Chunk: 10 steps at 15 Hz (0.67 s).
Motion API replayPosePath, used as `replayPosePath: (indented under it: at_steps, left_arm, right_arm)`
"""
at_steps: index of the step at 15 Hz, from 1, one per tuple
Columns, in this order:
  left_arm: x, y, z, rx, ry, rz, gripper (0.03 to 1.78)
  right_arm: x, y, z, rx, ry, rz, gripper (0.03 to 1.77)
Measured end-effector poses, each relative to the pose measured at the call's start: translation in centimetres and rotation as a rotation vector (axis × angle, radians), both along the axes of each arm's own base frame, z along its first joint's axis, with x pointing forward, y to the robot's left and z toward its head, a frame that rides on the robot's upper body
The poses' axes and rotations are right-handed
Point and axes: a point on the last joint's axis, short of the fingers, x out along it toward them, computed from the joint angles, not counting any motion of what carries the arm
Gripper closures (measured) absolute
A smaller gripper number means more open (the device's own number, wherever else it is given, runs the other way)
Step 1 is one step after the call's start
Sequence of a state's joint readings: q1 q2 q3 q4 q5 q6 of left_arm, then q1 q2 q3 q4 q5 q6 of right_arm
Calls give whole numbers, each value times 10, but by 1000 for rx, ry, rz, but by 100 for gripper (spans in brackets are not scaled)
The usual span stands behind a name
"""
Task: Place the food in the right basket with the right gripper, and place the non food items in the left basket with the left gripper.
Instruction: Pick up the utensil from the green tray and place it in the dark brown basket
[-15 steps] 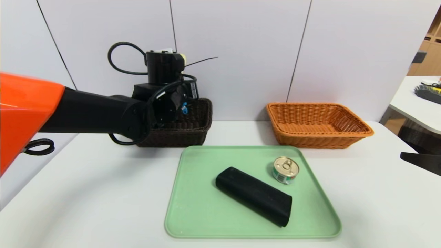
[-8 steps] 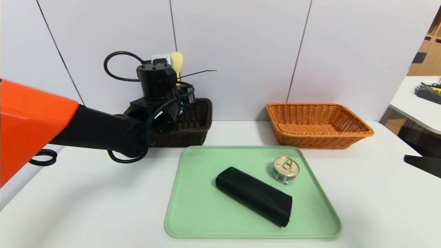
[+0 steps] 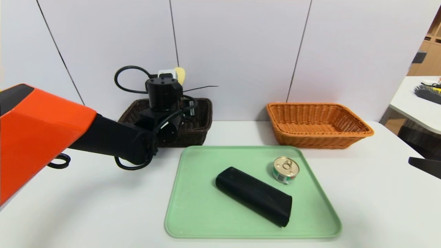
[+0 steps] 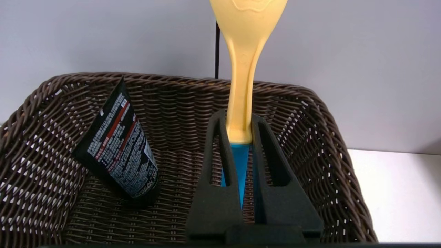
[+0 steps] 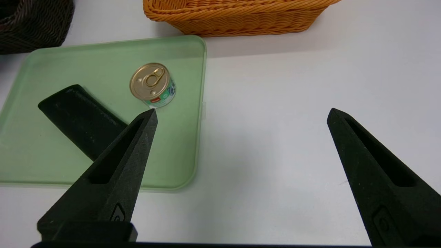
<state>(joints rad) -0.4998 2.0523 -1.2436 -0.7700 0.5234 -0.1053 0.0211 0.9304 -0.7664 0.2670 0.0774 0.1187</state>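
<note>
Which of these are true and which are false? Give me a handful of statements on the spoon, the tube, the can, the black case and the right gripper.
The left gripper is shut on the yellow spoon. True.

The dark squeeze tube lies on the green tray. False: it is inside the dark brown basket.

The tin can sits on the green tray. True.

The black case is in the orange basket. False: it lies on the green tray.

The right gripper is closed on the tin can. False: it is open over the white table, holding nothing.
</note>
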Motion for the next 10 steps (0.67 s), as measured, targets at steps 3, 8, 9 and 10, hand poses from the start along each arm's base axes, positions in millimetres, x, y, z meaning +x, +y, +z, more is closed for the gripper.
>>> replayPosePath:
  at_steps: [3,8,9,10]
  left_arm:
    - [7,6,-8,8,16,21,165]
    - [17,18,-23,27,54,57,157]
    - [18,18,-25,31,60,60,140]
    - [18,19,-25,32,62,62,125]
  right_arm:
    - [-2,0,-1,0,0,0,10]
    - [-2,0,-1,-1,-3,1,10]
    - [-2,0,-1,-1,-2,1,10]
    - [-2,0,-1,-1,-2,0,10]
